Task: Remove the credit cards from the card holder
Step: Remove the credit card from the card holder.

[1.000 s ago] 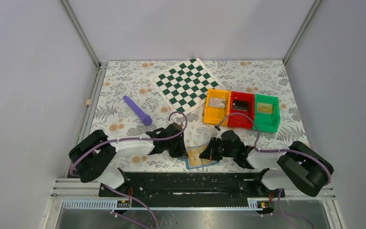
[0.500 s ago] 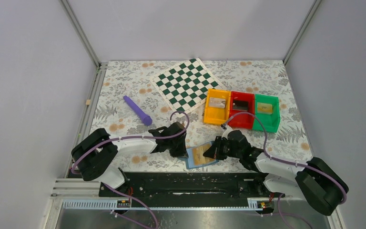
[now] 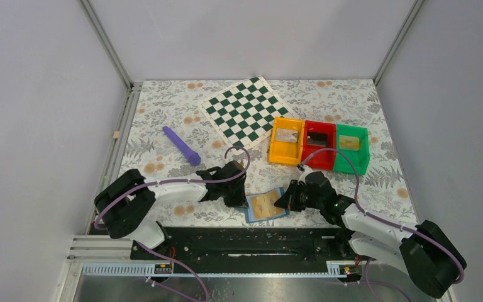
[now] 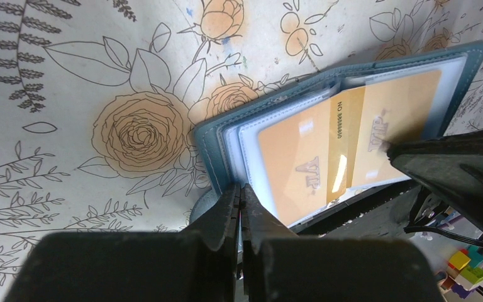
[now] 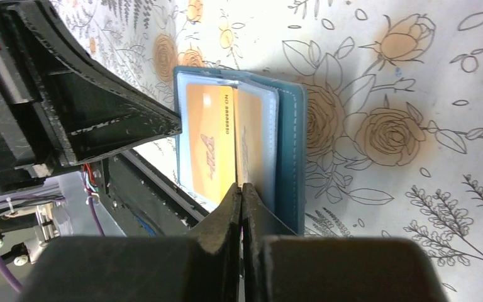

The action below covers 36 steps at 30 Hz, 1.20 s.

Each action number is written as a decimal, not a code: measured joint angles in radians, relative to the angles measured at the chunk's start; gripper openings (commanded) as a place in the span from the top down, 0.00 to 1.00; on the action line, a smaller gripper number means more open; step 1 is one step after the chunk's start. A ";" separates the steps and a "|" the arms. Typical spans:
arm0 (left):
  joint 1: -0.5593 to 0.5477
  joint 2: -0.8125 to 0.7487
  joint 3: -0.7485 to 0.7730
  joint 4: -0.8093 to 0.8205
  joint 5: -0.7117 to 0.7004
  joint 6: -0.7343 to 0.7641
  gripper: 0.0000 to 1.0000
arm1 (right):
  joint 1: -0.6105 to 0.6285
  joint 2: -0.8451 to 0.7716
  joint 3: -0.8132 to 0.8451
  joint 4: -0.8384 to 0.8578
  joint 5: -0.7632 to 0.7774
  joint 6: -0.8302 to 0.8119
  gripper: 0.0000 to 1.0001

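Observation:
The card holder [image 3: 265, 215] lies open at the table's near edge, a blue wallet with clear sleeves [image 4: 217, 135] [image 5: 289, 138]. Yellow-gold credit cards [image 4: 295, 157] marked VIP sit in its sleeves, and one with a number line [image 5: 207, 138] lies across the middle fold. My left gripper [image 3: 243, 196] [image 4: 240, 189] is shut, its tip pressing the holder's left edge. My right gripper [image 3: 285, 200] [image 5: 240, 187] is shut too, its tip resting on the card side at the holder's right. Nothing shows between either pair of jaws.
Orange [image 3: 286, 140], red [image 3: 317, 145] and green [image 3: 351, 148] bins stand in a row behind the right arm, each with a small item inside. A green-white chequered board [image 3: 245, 112] and a purple stick [image 3: 181, 145] lie farther back. The black base rail [image 3: 251, 239] runs just below the holder.
My right arm has swung its elbow out to the right and its gripper has slid slightly right, uncovering more of the holder. The left gripper has barely moved.

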 measured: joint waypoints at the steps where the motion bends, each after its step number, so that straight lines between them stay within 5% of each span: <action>1: 0.000 -0.001 0.000 0.000 0.000 0.003 1.00 | -0.001 -0.007 0.000 0.001 -0.009 -0.001 0.94; 7: 0.003 -0.003 0.000 0.002 -0.005 0.011 1.00 | -0.003 -0.013 0.003 0.032 -0.072 0.004 0.83; 26: 0.001 -0.079 0.015 -0.021 -0.009 0.022 0.98 | 0.015 -0.034 0.138 -0.046 -0.099 0.090 0.83; 36: 0.000 -0.061 -0.015 0.032 -0.007 0.011 0.99 | 0.077 0.141 0.157 -0.005 -0.045 0.110 0.63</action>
